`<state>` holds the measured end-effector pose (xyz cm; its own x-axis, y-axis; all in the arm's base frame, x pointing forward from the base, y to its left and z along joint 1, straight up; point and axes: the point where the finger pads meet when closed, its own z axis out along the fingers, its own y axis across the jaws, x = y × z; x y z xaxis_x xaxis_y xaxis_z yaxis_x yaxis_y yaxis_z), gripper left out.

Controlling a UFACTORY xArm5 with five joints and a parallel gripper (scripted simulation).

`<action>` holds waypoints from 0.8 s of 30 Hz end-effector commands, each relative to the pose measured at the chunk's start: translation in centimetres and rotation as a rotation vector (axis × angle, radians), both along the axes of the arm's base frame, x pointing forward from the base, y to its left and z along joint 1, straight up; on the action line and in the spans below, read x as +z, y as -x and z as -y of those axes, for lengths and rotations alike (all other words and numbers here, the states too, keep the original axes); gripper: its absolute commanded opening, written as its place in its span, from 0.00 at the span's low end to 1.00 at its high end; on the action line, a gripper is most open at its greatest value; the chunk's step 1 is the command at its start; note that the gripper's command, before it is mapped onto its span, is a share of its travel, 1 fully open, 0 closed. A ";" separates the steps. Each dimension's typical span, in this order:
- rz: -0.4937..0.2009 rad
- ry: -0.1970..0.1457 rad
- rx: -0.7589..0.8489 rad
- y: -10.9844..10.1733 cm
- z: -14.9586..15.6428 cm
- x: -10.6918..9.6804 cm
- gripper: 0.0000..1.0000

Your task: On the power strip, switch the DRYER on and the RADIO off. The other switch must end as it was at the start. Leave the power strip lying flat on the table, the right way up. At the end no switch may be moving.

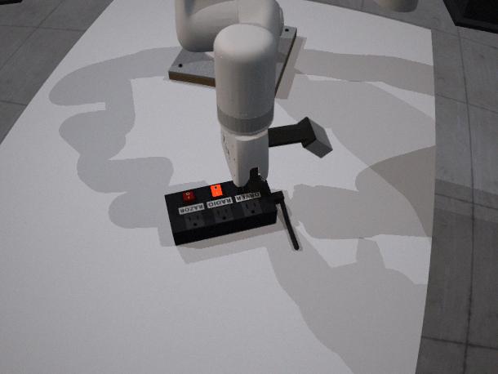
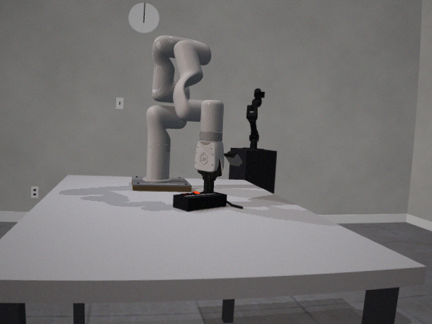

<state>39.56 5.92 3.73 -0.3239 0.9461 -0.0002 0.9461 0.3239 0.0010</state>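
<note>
A black power strip lies flat on the white table, the right way up; it also shows in the exterior view. It has three labelled outlets: RAZOR, RADIO and DRYER. The RAZOR switch is dark red. The RADIO switch glows bright orange. The DRYER switch is hidden under my gripper, which is shut and points straight down at the strip's back right corner, at or just above the switch.
A short black cord sticks out from the strip's right end toward the front. The arm's base plate is at the table's back. A black box with a small dark arm stands behind the table on the right.
</note>
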 end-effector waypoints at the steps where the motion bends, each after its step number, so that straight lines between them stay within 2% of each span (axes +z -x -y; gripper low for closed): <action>1: -0.002 0.000 0.000 0.1 0.0 0.0 0.00; 11: -0.002 0.000 0.000 0.1 0.0 0.2 0.00; 24: -0.001 0.000 0.000 0.0 0.0 3.4 0.00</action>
<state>39.34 5.90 6.50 -0.3237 0.9462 0.0010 0.9462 0.3237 -0.0054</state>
